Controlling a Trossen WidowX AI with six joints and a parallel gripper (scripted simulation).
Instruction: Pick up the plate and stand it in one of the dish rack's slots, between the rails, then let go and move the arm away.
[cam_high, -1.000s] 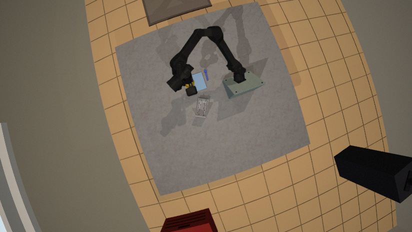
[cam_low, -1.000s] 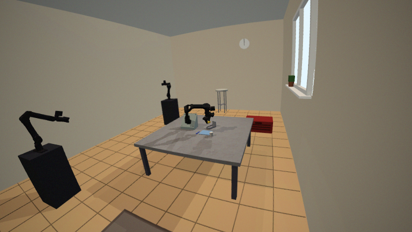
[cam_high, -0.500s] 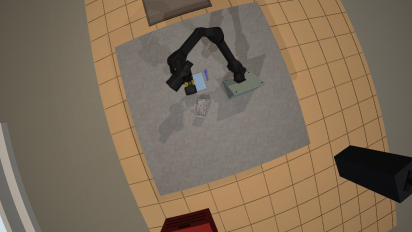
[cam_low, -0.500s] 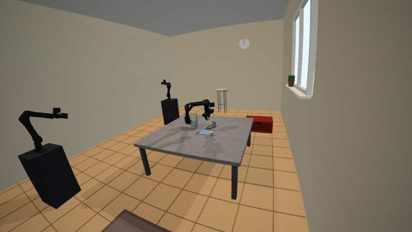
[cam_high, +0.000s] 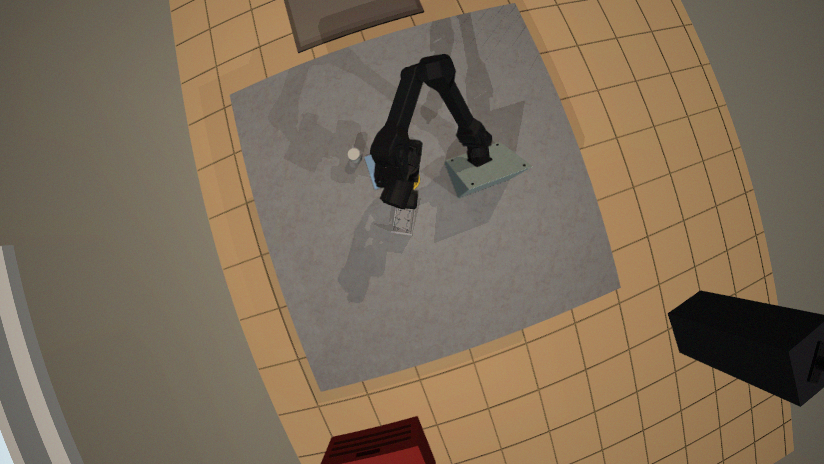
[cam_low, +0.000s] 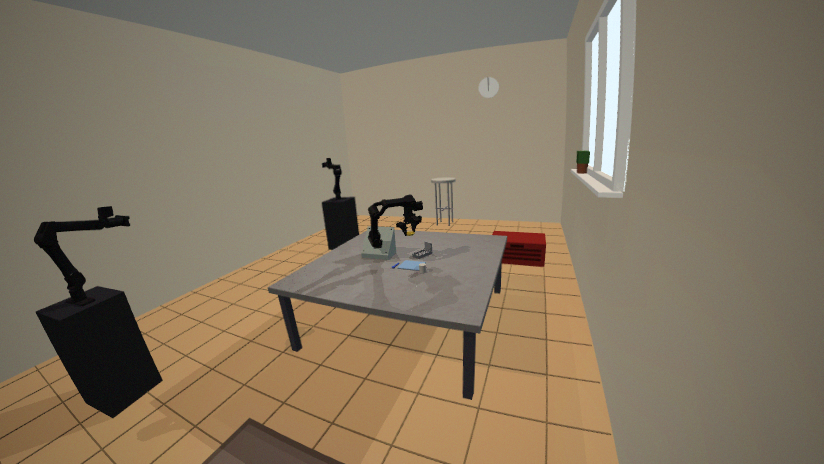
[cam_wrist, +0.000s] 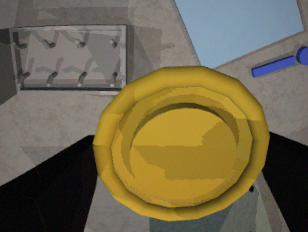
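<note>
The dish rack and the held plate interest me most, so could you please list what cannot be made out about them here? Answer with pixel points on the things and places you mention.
- Top view: most of the plate (cam_high: 417, 183) (cam_low: 409, 233) (cam_wrist: 182, 77), hidden by the arm.
- Exterior view: the dish rack's (cam_high: 403, 221) (cam_low: 422, 252) (cam_wrist: 125, 57) separate slots, too small.
- Wrist view: the plate's underside, facing away.

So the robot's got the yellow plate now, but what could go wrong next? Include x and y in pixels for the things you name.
The gripper (cam_low: 409, 231) (cam_wrist: 179, 143) pinches the yellow plate (cam_high: 416, 183) (cam_low: 409, 233) (cam_wrist: 182, 142) by its round rim, so it might slip or twist.

The plate is up in the air, so if it slipped it could drop onto the table (cam_high: 461, 276) (cam_low: 369, 293) (cam_wrist: 45, 117).

The dish rack (cam_high: 403, 221) (cam_low: 422, 252) (cam_wrist: 126, 57) has rows of little posts, and the plate could bump one if it isn't lined up well.
</note>
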